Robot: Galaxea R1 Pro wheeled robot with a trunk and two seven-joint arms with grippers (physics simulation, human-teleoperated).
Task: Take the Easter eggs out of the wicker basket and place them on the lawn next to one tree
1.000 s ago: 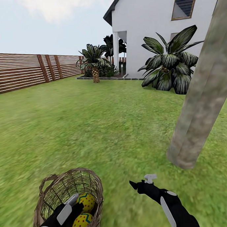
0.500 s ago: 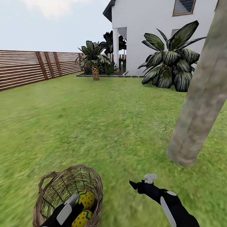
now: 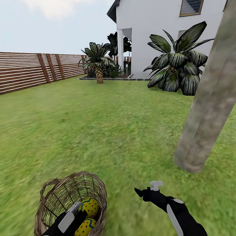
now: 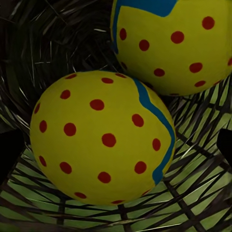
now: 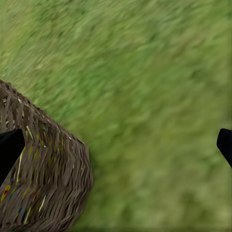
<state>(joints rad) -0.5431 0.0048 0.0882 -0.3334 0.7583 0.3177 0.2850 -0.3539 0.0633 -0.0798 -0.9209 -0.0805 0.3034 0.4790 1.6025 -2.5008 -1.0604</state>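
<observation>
The wicker basket (image 3: 53,203) stands on the lawn (image 3: 98,132) at the lower left of the head view. Two Easter eggs lie in it, one higher (image 3: 90,205) and one lower (image 3: 83,230). My left gripper (image 3: 78,211) reaches down into the basket. In the left wrist view the left gripper (image 4: 116,150) is open, its fingertips (image 4: 9,154) apart on either side of the nearer egg (image 4: 96,140); the other egg (image 4: 174,43) lies just behind. My right gripper (image 3: 146,188) hovers open over the grass to the basket's right. The tree (image 3: 206,107) rises at the right.
A low broad-leaved plant (image 3: 177,69) and a white house (image 3: 155,27) stand behind the tree. A small palm (image 3: 98,64) and a wooden slat fence (image 3: 23,72) border the far lawn. The right wrist view looks down on the basket's outer wall (image 5: 43,179) and grass (image 5: 154,96).
The whole head picture shifted slightly a second ago, so the camera moved. Arms, basket and eggs have kept their places relative to one another.
</observation>
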